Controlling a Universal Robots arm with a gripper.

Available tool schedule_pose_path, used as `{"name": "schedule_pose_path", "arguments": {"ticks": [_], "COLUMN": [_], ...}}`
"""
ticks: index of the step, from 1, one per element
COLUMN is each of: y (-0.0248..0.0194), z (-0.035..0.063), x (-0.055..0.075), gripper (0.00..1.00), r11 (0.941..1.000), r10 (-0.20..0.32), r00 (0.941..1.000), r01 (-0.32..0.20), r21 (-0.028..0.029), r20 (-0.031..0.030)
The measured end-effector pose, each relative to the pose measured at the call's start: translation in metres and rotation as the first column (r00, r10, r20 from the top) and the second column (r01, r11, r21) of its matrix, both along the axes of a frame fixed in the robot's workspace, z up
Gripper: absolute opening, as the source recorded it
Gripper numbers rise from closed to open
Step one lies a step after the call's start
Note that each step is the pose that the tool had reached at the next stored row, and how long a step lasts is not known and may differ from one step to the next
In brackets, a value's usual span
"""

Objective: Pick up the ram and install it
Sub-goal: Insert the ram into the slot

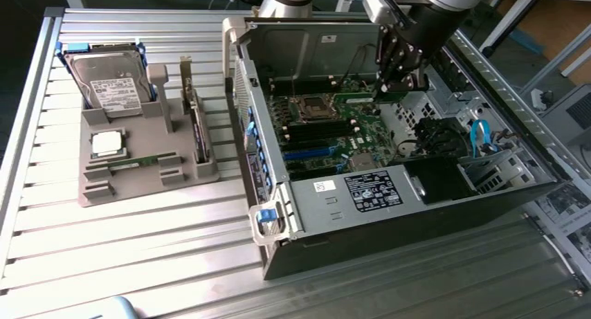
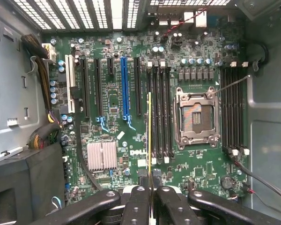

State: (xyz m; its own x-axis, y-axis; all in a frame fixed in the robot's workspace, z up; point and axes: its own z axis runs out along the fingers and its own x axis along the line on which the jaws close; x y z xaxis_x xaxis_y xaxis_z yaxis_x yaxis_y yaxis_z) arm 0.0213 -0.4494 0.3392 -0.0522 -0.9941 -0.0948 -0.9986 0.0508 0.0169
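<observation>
A ribbed aluminium table (image 1: pixel 111 250) gleams under bright light, with brown floor (image 1: pixel 563 28) beyond its edge.

- Case (image 1: pixel 369 215) on exterior view's right; tray (image 1: pixel 97 191) beside it, on the left.
- Drive (image 1: pixel 111 84) behind CPU (image 1: pixel 106 142) on tray.
- Gripper (image 2: pixel 150 187) inside case, ram (image 2: pixel 150 126) between its fingers, over slots (image 2: pixel 163 108) beside socket (image 2: pixel 196 117).

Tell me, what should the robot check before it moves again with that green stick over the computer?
1. Ram stick held: ok, the gripper is shut on the ram stick.
2. Gripper over the open computer case: ok.
3. Ram stick running the same way as the black memory slots: ok.
4. Ram stick pushed into a slot: not ok, it hangs above the board.
5. Slot clips open: cannot tell.
</observation>
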Motion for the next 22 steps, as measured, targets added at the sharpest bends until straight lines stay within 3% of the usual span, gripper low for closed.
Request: {"name": "schedule_pose_path", "arguments": {"ticks": [22], "y": [0.0000], "z": [-0.0094], "x": [0.0000], "gripper": [0.12], "r11": [1.0000], "r10": [0.000], "r00": [1.0000], "r01": [0.000], "r21": [-0.0001], "r20": [0.0000]}}
